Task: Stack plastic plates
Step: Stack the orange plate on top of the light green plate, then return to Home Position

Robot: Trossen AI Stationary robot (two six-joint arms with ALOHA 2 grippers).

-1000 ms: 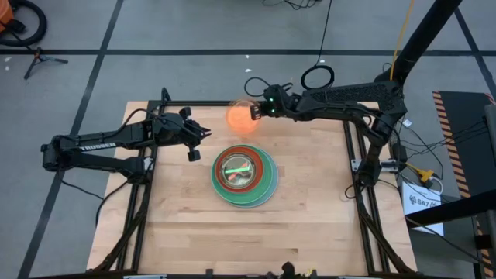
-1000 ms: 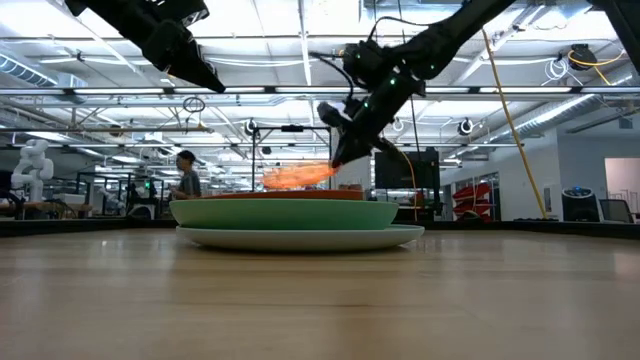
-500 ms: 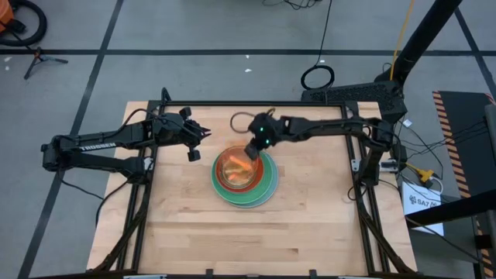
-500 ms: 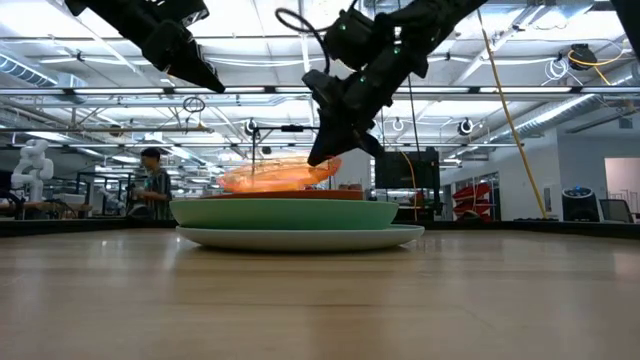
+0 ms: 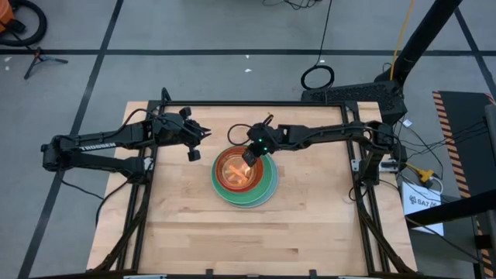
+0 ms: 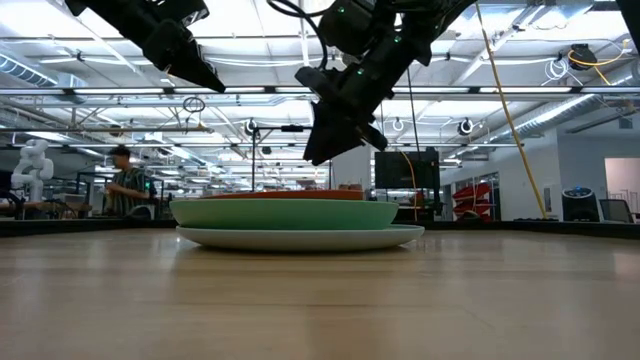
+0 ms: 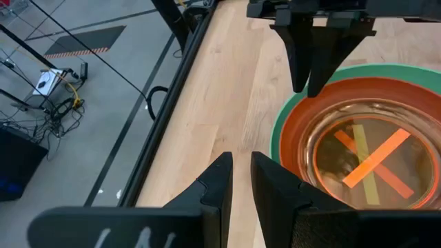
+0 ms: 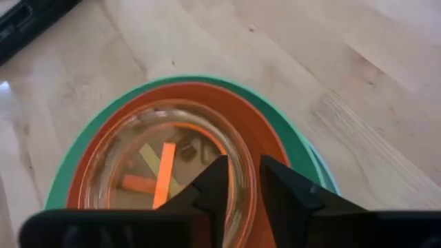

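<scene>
Pale wooden table (image 5: 310,209) on a dark frame, set on grey floor crossed by black tape lines; beyond it, a bright hall with ceiling trusses and a person (image 6: 125,185) far off at the low view's left. Plastic plates (image 5: 244,177) stacked near the table's middle: light blue lowest, then green, red-orange, a small clear orange one on top. Right gripper (image 5: 249,157) just above the stack's far rim, fingers slightly apart, empty. Left gripper (image 5: 200,142) raised beside the stack, fingers narrowly parted, empty.

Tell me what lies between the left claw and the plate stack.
Only bare wooden table, per the high view; the left claw hovers beside the plate stack.
</scene>
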